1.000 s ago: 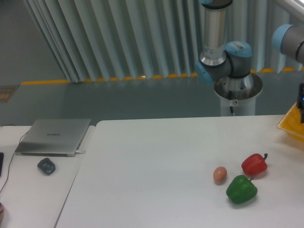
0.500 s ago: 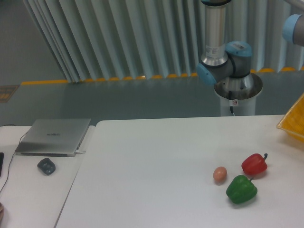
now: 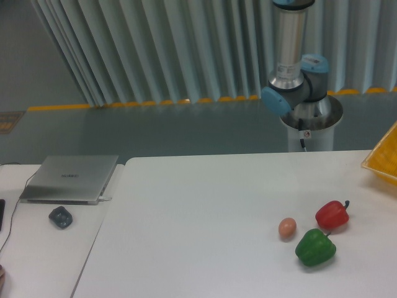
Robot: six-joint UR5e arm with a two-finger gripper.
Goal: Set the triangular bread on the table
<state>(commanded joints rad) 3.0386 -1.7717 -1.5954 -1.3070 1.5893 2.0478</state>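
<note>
The gripper is out of frame, so whether it is wide, narrow or holding anything cannot be told; only the grey-and-blue arm column [image 3: 291,56] shows. No golden wedge-shaped bread appears on the plain white counter [image 3: 205,211], so placing seems unfinished. Its looks and whereabouts cannot be told; perhaps it is beyond the yellow tray's corner [image 3: 384,160].

I am seeing a tan egg [image 3: 287,228], red pepper [image 3: 332,215] and green pepper [image 3: 315,247] sitting clustered near the bench's front-right corner, a yellow tray [image 3: 383,162] overhanging its right edge.
</note>
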